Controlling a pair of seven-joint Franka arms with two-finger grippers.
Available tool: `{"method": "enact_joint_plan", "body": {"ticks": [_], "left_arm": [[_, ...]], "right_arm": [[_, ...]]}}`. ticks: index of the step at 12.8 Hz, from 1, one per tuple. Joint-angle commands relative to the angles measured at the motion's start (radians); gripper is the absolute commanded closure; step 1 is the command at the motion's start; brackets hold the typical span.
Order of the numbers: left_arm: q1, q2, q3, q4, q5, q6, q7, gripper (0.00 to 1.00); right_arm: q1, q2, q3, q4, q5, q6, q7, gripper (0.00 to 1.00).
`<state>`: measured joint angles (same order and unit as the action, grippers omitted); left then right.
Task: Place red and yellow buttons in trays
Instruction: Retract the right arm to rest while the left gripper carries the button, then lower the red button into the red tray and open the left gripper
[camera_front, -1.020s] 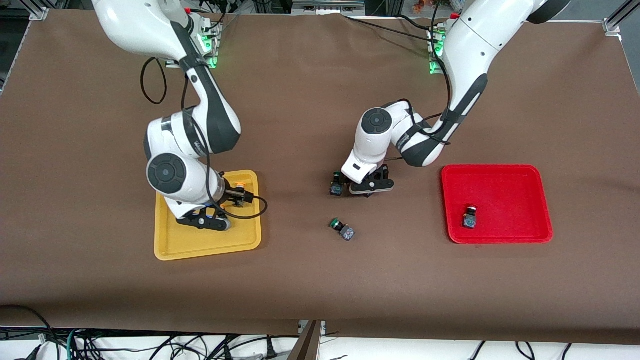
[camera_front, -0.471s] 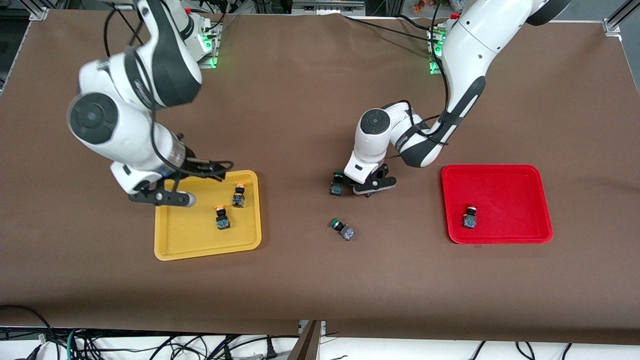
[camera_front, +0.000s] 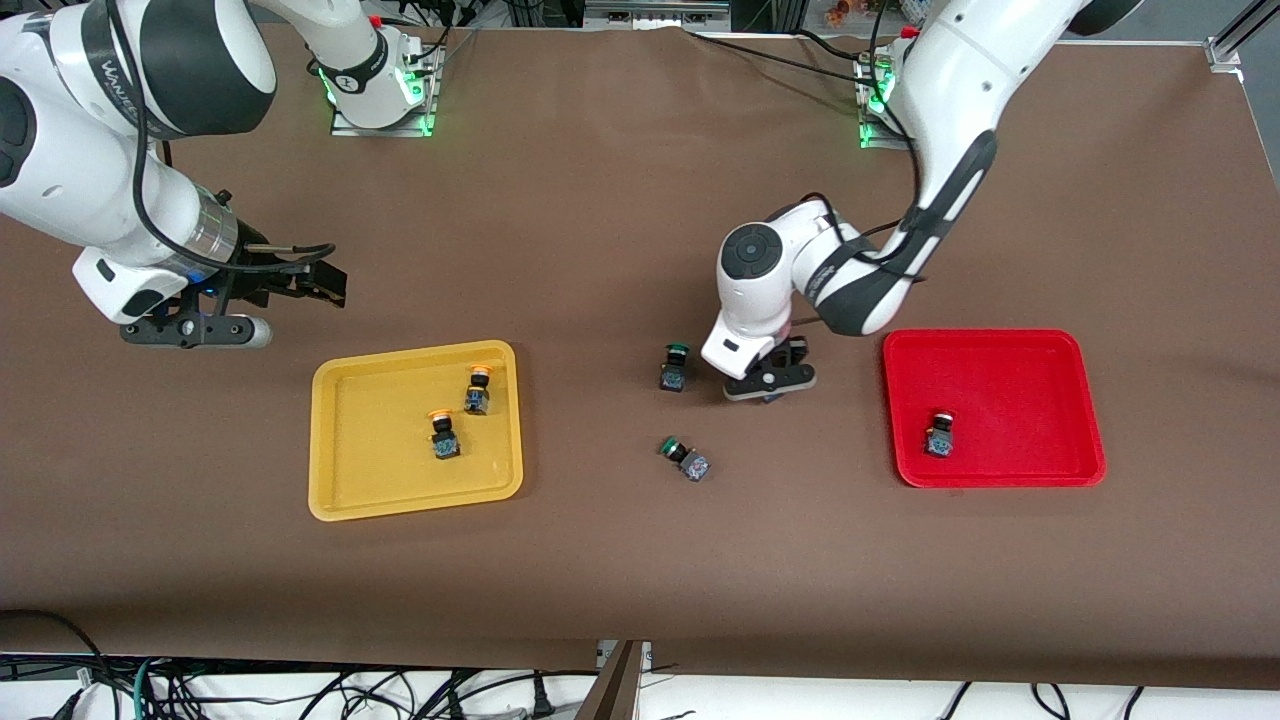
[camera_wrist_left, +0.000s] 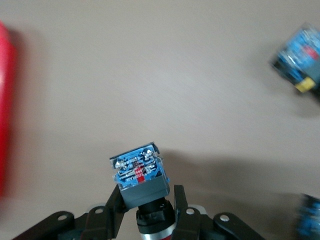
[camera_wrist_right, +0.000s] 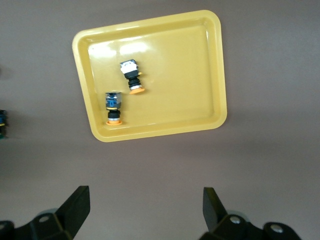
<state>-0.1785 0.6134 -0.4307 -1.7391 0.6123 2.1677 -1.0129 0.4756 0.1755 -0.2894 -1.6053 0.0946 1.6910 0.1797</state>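
The yellow tray (camera_front: 345, 480) holds two orange-yellow capped buttons (camera_front: 477, 388) (camera_front: 443, 436); they also show in the right wrist view (camera_wrist_right: 131, 76) (camera_wrist_right: 113, 107) in the tray (camera_wrist_right: 185, 75). The red tray (camera_front: 1020, 380) holds one red-capped button (camera_front: 940, 433). My left gripper (camera_front: 772, 390) is low over the cloth between a green-capped switch and the red tray. It is shut (camera_wrist_left: 148, 197) on a red-capped button (camera_wrist_left: 140, 175), grey-blue body pointing away. My right gripper (camera_front: 320, 285) hangs open and empty (camera_wrist_right: 144, 202) above the cloth beside the yellow tray.
Two green-capped switches lie mid-table: one on its side beside my left gripper, one on its side (camera_front: 686, 459) nearer the front camera. The red tray's edge (camera_wrist_left: 5, 100) shows in the left wrist view. Brown cloth covers the table.
My right gripper left a second orange-yellow button in the yellow tray, rose and swung away toward its end of the table. My left gripper shifted toward the red tray, away from the green switch.
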Motion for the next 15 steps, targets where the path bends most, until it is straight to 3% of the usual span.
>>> {"method": "enact_joint_plan", "body": {"ticks": [1,3,5,7,8,9,10,13,15], "left_arm": [[0.138,-0.124,-0.006,-0.017,0.012,-0.107,0.384,0.97],[0.256,-0.129,-0.006,-0.025,0.012,-0.097,0.682,0.96],[0.364,-0.109,-0.006,-0.051,0.012,-0.028,0.863,0.93],[0.466,-0.104,-0.005,-0.199,0.018,0.244,0.91,0.87],[0.509,-0.092,-0.003,-0.248,0.056,0.391,0.913,0.85],[0.54,-0.08,-0.005,-0.249,0.122,0.409,0.913,0.65],[0.542,-0.078,-0.005,-0.246,0.151,0.409,0.913,0.01],[0.545,-0.127,-0.054,-0.243,0.155,0.403,0.91,0.0],[0.548,-0.184,-0.152,-0.212,0.133,0.233,0.907,0.0]], "right_arm": [[0.006,-0.031,0.01,-0.051,-0.03,0.035,-0.013,0.0],[0.008,-0.031,0.01,-0.05,-0.032,0.035,-0.013,0.0],[0.008,-0.033,0.009,-0.048,-0.032,0.027,-0.014,0.0],[-0.032,-0.033,0.022,-0.05,-0.039,0.027,-0.034,0.0],[-0.128,-0.033,0.112,-0.05,-0.044,0.024,-0.052,0.0],[-0.284,-0.037,0.277,-0.05,-0.056,0.022,-0.052,0.0],[-0.363,-0.042,0.371,-0.048,-0.081,0.024,-0.049,0.0],[-0.362,-0.044,0.369,-0.047,-0.095,0.024,-0.042,0.0],[-0.362,-0.044,0.368,-0.042,-0.096,0.024,-0.049,0.0]]}}
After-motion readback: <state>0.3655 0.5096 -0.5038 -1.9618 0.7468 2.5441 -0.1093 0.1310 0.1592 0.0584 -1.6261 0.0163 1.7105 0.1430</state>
